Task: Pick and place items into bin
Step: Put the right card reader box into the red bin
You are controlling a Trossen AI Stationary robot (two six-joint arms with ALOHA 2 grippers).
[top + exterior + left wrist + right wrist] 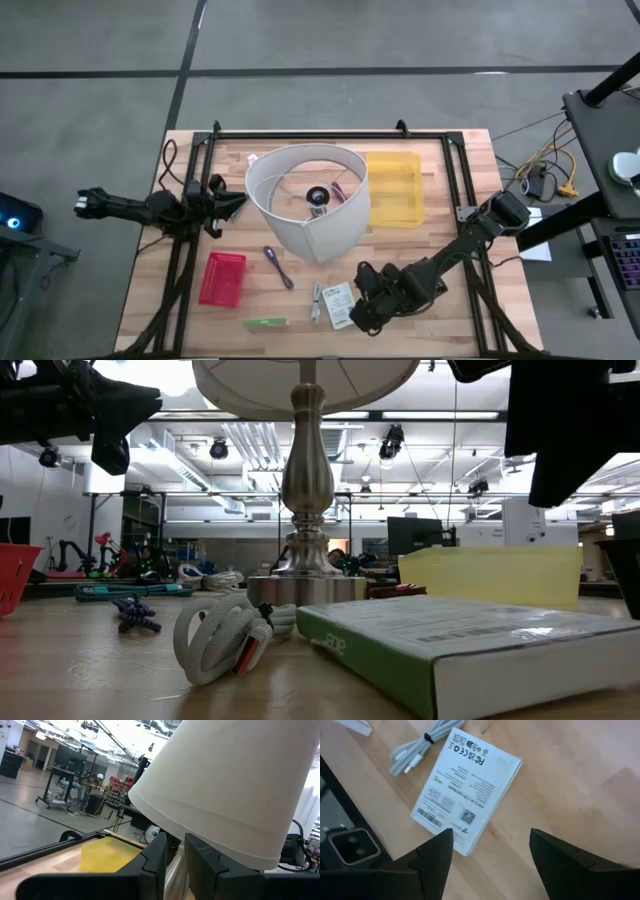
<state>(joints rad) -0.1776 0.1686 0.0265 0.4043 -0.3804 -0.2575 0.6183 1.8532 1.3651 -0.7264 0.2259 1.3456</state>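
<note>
The yellow translucent bin rests flat on the table, right of the white lampshade. Loose items lie near the front edge: a purple pen-like tool, a green stick, a bundled grey cable and a white printed box. My right gripper hovers open just right of the box; in its wrist view the box lies ahead of the spread fingers. My left gripper waits left of the lampshade with only a narrow gap between its fingers.
A lamp with a metal base stands mid-table under the big shade. A red basket sits front left. Black frame rails run along the table's sides. Bare wood lies right of the box, toward the front right.
</note>
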